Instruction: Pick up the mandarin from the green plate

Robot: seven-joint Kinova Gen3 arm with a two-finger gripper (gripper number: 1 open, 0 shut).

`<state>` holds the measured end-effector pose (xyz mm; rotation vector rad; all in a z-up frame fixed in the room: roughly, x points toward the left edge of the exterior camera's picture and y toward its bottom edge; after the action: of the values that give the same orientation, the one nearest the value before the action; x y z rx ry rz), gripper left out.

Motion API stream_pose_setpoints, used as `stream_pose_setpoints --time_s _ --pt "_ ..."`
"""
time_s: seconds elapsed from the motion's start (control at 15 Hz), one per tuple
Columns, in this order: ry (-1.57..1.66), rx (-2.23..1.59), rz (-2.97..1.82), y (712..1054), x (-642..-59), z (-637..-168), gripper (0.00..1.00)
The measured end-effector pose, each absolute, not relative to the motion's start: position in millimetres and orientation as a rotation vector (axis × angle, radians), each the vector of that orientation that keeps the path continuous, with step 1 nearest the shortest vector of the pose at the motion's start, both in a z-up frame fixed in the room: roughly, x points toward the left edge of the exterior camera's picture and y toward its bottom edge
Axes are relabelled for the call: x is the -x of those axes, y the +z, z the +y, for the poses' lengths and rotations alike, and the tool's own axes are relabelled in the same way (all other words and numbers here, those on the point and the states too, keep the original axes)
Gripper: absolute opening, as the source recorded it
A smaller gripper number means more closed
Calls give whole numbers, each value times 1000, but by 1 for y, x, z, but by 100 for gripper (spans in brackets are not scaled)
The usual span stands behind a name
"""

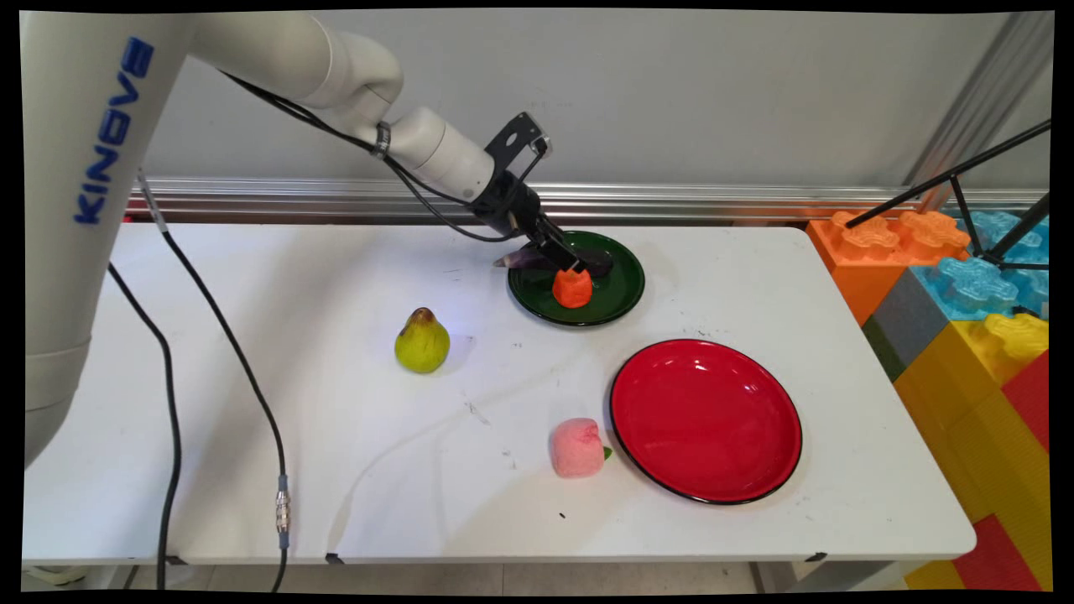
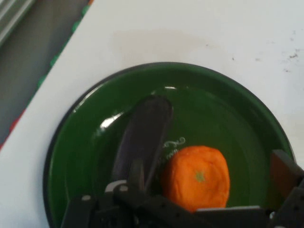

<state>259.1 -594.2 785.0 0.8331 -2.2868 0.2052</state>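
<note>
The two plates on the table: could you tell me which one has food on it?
The green plate, farther back under the gripper, holds an orange fruit and an eggplant. The red plate holds nothing.

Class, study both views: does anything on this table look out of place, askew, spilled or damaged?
Nothing is spilled or broken. One oddity: the purple eggplant lies across the green plate with its tip overhanging the rim towards the arm. The orange fruit sits beside it, between the fingers of the open gripper.
</note>
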Motion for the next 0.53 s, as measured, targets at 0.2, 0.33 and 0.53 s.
stream_pose_setpoints --time_s 0.2,0.33,0.53 --pt "197 -877 -2282 779 -259 -587 100" --pt "192 -895 -2280 776 -260 -584 100" --pt "179 -924 -2275 770 -260 -580 100"
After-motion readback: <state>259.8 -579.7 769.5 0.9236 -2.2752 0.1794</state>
